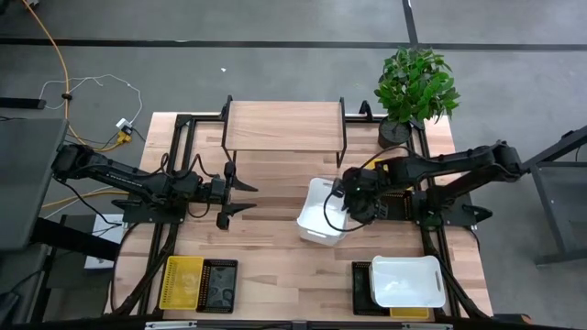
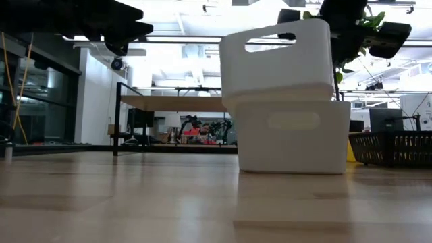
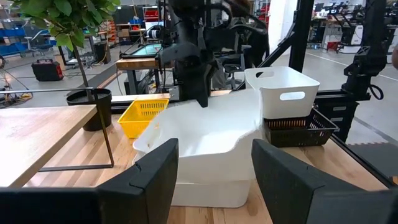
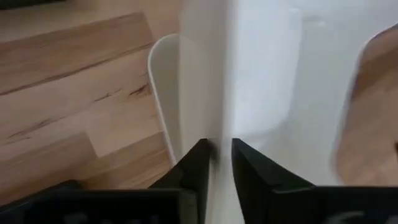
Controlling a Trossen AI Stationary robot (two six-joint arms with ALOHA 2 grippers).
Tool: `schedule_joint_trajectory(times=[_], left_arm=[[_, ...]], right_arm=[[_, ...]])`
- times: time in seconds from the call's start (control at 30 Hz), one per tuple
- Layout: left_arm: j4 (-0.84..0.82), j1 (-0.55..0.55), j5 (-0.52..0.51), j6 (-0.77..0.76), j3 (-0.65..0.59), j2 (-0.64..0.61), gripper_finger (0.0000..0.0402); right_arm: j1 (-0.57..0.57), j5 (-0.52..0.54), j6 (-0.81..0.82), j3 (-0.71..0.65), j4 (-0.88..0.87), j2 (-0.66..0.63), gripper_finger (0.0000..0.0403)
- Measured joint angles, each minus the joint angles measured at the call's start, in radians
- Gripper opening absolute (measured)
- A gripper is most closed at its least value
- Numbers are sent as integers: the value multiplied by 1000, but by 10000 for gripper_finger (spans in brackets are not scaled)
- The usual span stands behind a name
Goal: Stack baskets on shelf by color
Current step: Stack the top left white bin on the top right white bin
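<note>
left gripper [image 1: 240, 193] hangs over the bare table [image 1: 275, 266] left of centre, fingers spread apart and holding nothing, well clear of the work. down by the near left edge a yellow basket [image 1: 182, 281] and a black basket [image 1: 218, 285] sit side by side, both with grid walls that look light and springy.

shelf [image 1: 284, 126], a pale wood top on thin black legs, stands at the far middle with nothing on it.

right gripper [image 1: 341, 194] sits at the rim of a white bin [image 1: 323, 213] that is tilted and only half nested in a second white bin [image 2: 291, 138] on the table. in the right wrist view its fingers [image 4: 198, 163] straddle the thin wall closely, but i cannot tell whether they pinch it or have just let go.

the risk, as i judge it: smooth, glossy plastic with rounded corners gives little bite, so if the grip slackens while the upper bin is crooked, it may slide, jam aslant or tip off. a sideways drag could shove the lower bin across the slick wood.

farther right, another white bin [image 1: 407, 280] rests on a black basket [image 1: 361, 284] near the front edge.
</note>
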Motion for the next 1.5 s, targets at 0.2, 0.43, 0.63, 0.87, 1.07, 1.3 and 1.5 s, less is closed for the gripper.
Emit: schedule_joint_trajectory(times=[0.2, 0.43, 0.63, 0.87, 1.07, 1.3, 1.5], left_arm=[[0, 0, 0, 0, 0, 0, 193], [0, 0, 0, 0, 0, 0, 193], [0, 0, 0, 0, 0, 0, 193], [0, 0, 0, -26, 0, 0, 193], [4, 2, -1, -8, 0, 0, 193], [7, 1, -2, 36, 0, 0, 193], [7, 1, -2, 53, 0, 0, 193]], right_arm=[[0, 73, 1, 0, 4, -53, 94], [0, 46, 99, 0, 37, -117, 99], [0, -57, 442, 0, 143, -123, 99], [8, -206, 821, 0, 383, -116, 99], [51, -259, 1233, 0, 640, -116, 99], [111, -117, 1313, 0, 721, -116, 99], [193, -1, 1339, 0, 720, -116, 99]])
